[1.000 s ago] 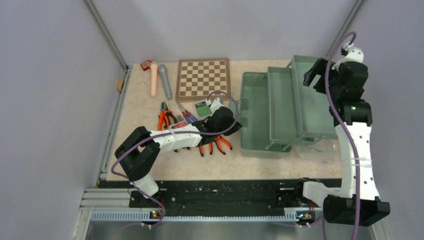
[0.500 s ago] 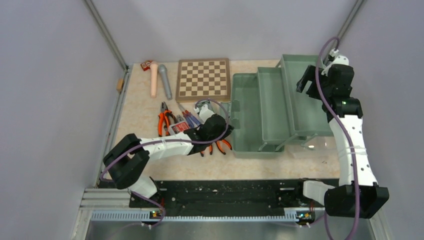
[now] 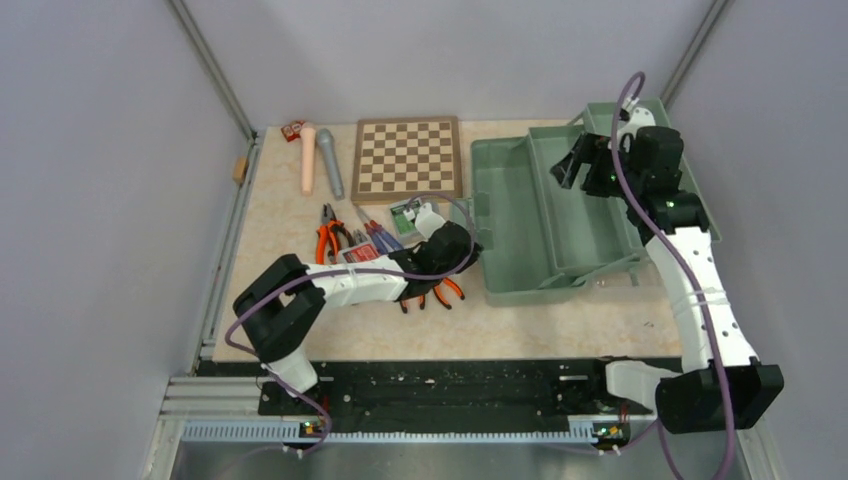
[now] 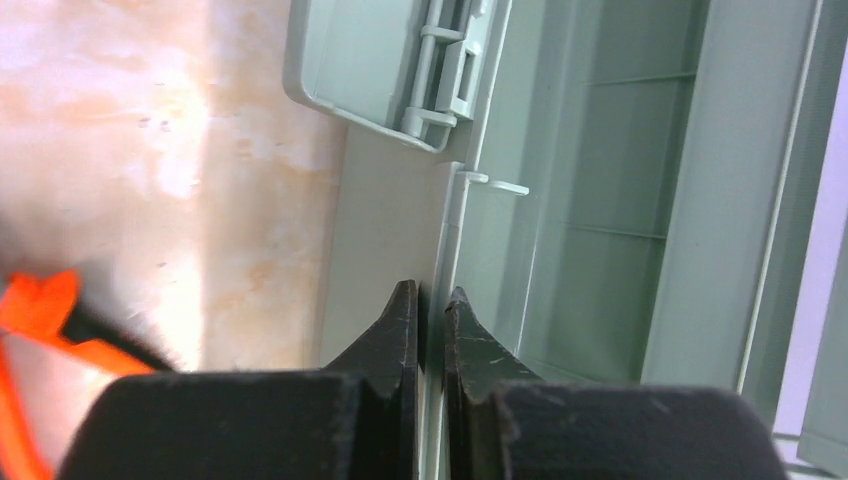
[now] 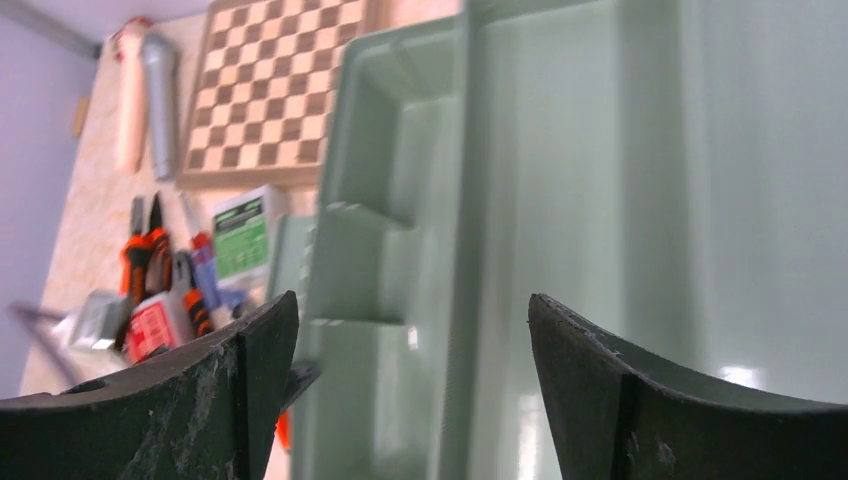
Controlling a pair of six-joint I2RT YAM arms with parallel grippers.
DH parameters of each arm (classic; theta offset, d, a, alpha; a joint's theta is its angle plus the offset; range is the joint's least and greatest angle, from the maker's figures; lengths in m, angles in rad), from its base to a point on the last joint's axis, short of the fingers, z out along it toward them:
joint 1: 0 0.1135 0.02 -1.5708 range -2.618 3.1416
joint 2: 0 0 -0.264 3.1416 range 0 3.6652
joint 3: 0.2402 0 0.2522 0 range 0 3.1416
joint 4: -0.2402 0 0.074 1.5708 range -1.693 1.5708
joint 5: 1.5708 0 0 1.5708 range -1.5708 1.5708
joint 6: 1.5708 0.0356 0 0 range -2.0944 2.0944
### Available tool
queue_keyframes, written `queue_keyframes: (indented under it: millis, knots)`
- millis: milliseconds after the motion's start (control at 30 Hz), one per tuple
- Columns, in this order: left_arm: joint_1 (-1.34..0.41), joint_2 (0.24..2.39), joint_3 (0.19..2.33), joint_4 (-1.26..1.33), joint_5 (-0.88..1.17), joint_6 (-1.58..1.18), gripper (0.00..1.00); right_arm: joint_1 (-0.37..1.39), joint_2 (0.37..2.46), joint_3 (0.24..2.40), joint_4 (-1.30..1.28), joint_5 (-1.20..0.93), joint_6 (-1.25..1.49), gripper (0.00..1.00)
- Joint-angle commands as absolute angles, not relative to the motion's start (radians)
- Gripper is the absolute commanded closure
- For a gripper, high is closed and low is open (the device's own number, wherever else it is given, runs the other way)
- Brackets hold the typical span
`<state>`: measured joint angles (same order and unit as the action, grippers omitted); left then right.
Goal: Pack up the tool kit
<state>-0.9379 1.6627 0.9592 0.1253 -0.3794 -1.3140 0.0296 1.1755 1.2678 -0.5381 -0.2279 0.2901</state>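
The sage-green toolbox (image 3: pixel 520 225) stands open at the right, its fold-out trays (image 3: pixel 585 205) stepped up toward the far right. My left gripper (image 3: pixel 468 246) is shut on the toolbox's thin left wall (image 4: pixel 452 215), one finger on each side. My right gripper (image 3: pixel 583 165) is open and empty above the trays (image 5: pixel 560 180). Orange-handled pliers (image 3: pixel 330 240), blue and red screwdrivers (image 3: pixel 378 233), a green-labelled box (image 3: pixel 405 217) and a red-labelled box (image 3: pixel 357 255) lie left of the toolbox. A second pair of pliers (image 3: pixel 443 291) is partly hidden under my left arm.
A brown chessboard (image 3: pixel 406 158) lies at the back, with a pink cylinder (image 3: pixel 308 158) and a grey cylinder (image 3: pixel 330 163) to its left. A small red item (image 3: pixel 292 129) sits in the far left corner. Walls close in on both sides.
The toolbox slid left, then back right and turned, its trays now more tilted. My right gripper moved left and down over the trays. My left gripper kept its hold on the wall.
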Motion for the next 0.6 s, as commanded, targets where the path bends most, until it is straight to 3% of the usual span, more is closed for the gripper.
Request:
queue_keyframes:
  millis: [0,167,400,567]
  knots:
    - [-0.925,1.732,1.052,0.258,-0.412,-1.414,0.91,0.132,1.154,1.294,-0.49,-0.28,0.31,0.17]
    - [-0.925,1.701,1.024,0.286,-0.422,-1.389,0.78,0.245,1.145,1.294,-0.52,-0.216,0.278,0.17]
    - [-0.923,1.58,0.965,0.28,-0.453,-1.285,0.41,0.358,1.143,1.306,-0.542,-0.152,0.243,0.17]
    - [-0.913,1.43,0.941,0.213,-0.514,-1.113,0.25,0.464,1.144,1.296,-0.544,-0.108,0.225,0.17]
